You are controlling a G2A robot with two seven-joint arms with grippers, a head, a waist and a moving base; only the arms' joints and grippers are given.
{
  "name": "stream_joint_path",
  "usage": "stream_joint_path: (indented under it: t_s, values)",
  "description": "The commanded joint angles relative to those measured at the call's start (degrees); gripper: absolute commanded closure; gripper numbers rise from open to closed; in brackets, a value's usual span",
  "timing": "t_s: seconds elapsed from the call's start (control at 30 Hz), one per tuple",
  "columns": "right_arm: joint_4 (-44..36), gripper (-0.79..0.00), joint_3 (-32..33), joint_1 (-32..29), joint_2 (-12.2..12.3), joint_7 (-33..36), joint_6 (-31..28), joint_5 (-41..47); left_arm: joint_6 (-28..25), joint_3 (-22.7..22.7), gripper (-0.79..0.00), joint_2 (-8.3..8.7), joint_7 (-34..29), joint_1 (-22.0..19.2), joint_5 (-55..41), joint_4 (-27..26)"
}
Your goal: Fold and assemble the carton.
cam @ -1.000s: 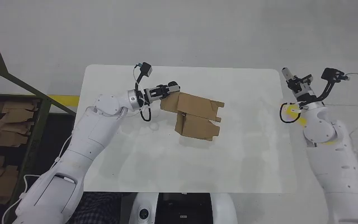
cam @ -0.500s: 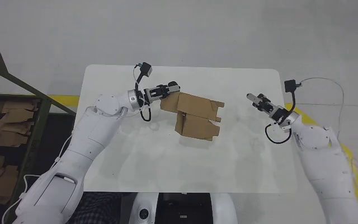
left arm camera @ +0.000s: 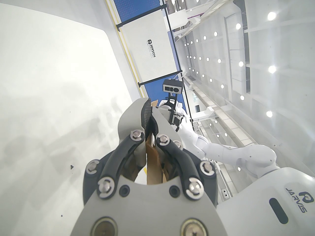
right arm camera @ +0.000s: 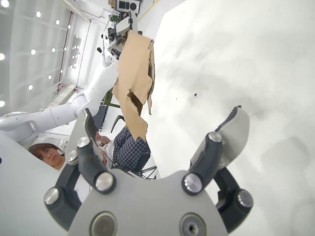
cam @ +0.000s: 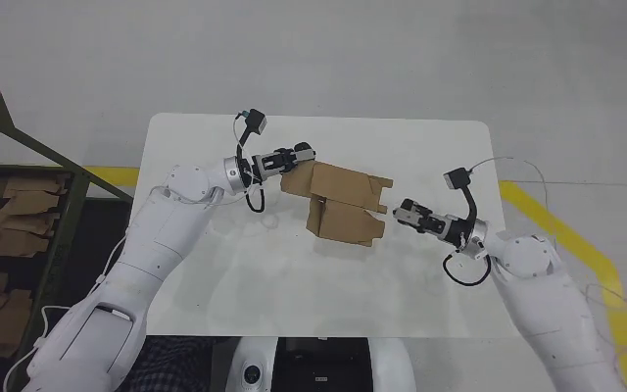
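Cardboard carton [cam: 343, 201] clamped in left hand [cam: 302, 155]; right hand [cam: 400, 211], spread apart, just beside.

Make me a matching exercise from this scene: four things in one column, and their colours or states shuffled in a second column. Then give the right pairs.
Column one
1. left gripper
2. right gripper
3. carton
4. table

Column two
A. white, with rounded corners
B. open, fingers wide apart, close to the carton's free end
C. brown, partly folded
D. shut on one edge of the carton

Pairs: 1-D, 2-B, 3-C, 4-A
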Motion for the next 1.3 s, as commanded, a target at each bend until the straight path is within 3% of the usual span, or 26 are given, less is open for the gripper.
stream_joint_path:
  t_s: [0.0,0.3,0.33,0.37,0.6,1.17,1.2,1.23,1.27]
  values:
    - [-0.25,-0.785,-0.88,0.16,-0.18,-0.22,0.29,0.53,0.00,0.00,0.000,0.00,0.00,0.00,0.00,0.00]
    - [-2.34,-0.785,-4.55,0.89,-0.93,-1.06,0.45,0.82,0.00,0.00,0.000,0.00,0.00,0.00,0.00,0.00]
    - [-2.50,-0.653,-4.92,0.88,-0.97,-0.89,0.51,0.61,0.00,0.00,0.000,0.00,0.00,0.00,0.00,0.00]
    - [-2.58,-0.391,-5.24,0.88,-1.01,-0.75,0.59,0.49,0.00,0.00,0.000,0.00,0.00,0.00,0.00,0.00]
    - [-1.76,-0.006,-6.28,1.23,-1.22,0.02,1.39,2.18,0.00,0.00,0.000,0.00,0.00,0.00,0.00,0.00]
    - [-0.54,0.000,-6.00,2.50,-1.10,5.48,3.60,8.26,0.00,0.00,0.000,0.00,0.00,0.00,0.00,0.00]
    - [-0.53,0.000,-5.88,2.54,-1.07,5.83,3.80,8.72,0.00,0.00,-0.206,0.00,0.00,0.00,0.00,0.00]
    - [-0.54,0.000,-5.73,2.58,-1.04,6.16,3.97,9.17,0.00,0.00,-0.597,0.00,0.00,0.00,0.00,0.00]
    - [-0.53,0.000,-5.58,2.60,-1.01,6.47,4.08,9.59,0.00,0.00,-0.785,0.00,0.00,0.00,0.00,0.00]
